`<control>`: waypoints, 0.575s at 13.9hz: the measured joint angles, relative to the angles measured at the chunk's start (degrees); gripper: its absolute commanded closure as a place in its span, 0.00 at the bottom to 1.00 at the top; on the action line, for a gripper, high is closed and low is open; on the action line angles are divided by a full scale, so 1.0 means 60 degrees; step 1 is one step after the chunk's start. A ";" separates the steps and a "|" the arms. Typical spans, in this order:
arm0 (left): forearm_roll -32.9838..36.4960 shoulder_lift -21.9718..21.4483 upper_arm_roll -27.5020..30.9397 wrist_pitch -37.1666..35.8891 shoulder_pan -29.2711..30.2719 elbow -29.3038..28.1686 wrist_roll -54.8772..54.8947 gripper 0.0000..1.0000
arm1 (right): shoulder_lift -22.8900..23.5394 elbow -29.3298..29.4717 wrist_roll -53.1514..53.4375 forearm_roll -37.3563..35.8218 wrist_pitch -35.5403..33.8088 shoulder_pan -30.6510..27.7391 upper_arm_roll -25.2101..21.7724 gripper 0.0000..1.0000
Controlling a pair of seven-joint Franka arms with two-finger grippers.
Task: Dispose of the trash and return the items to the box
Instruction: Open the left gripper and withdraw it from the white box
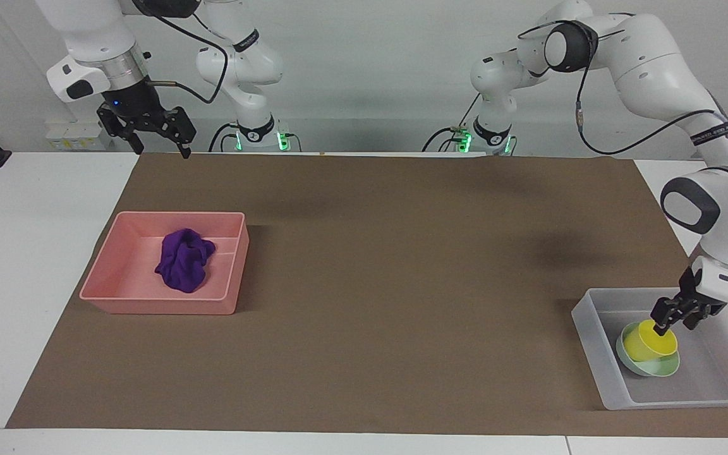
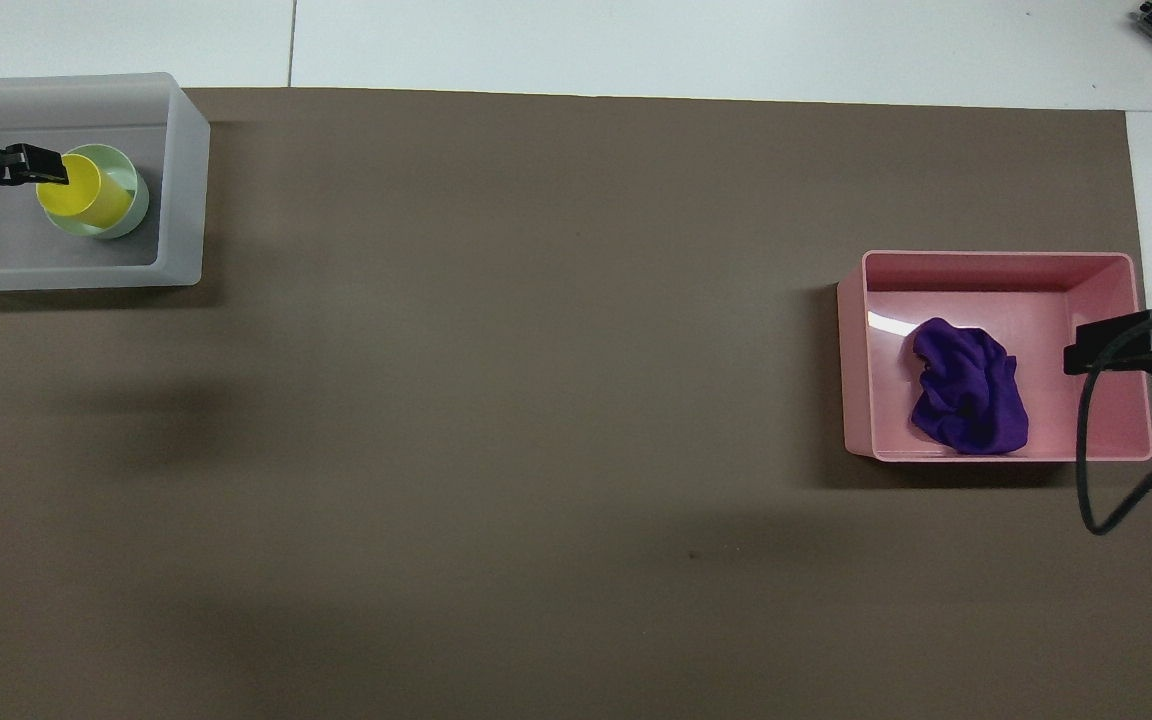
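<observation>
Facing view first: the left gripper (image 1: 672,322) is down in the frosted box (image 1: 591,341) at the left arm's end of the table, fingers spread apart right at the rim of the yellow cup (image 1: 649,341), not clamped on it. The cup sits in the mint bowl (image 1: 655,367), tipped a bit, and both are inside the box. At the right arm's end, the purple cloth wad (image 1: 184,259) lies in the pink tray (image 1: 149,303). The right gripper (image 1: 157,140) hangs in the air over the table edge close to the robots, fingers splayed open, holding nothing; that arm just waits. Everything sits on a brown mat (image 1: 402,284). There's dark lettering on a band of the left arm's forearm, but it's too small to read.

Overhead view: the left gripper (image 2: 28,166) pokes in over the box (image 2: 186,200), its tips at the cup (image 2: 84,190) rim, the bowl (image 2: 134,200) peeking out around the cup. The wad (image 2: 968,398) lies in the tray (image 2: 856,350) about mid-floor. The right gripper (image 2: 1116,345) shows over the tray's end wall. No readable writing here.
</observation>
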 measured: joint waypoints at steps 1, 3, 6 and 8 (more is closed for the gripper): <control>0.0000 -0.0332 -0.0047 -0.0122 -0.0039 -0.0199 0.0229 0.00 | -0.0012 0.0001 0.0000 0.0000 0.0000 0.0000 0.0000 0.00; 0.0000 -0.1222 -0.0115 -0.0239 -0.0309 -0.1033 0.0477 0.00 | -0.0033 0.0022 0.0000 -0.0003 0.0000 -0.0012 -0.0001 0.00; -0.0004 -0.2590 -0.0151 -0.0349 -0.1164 -0.2504 0.0425 0.00 | -0.0050 0.0030 0.0000 -0.0004 0.0000 -0.0037 -0.0003 0.00; -0.0005 -0.3379 -0.0153 -0.0517 -0.1640 -0.3318 0.0115 0.00 | -0.0051 0.0030 0.0000 -0.0004 0.0000 -0.0037 -0.0003 0.00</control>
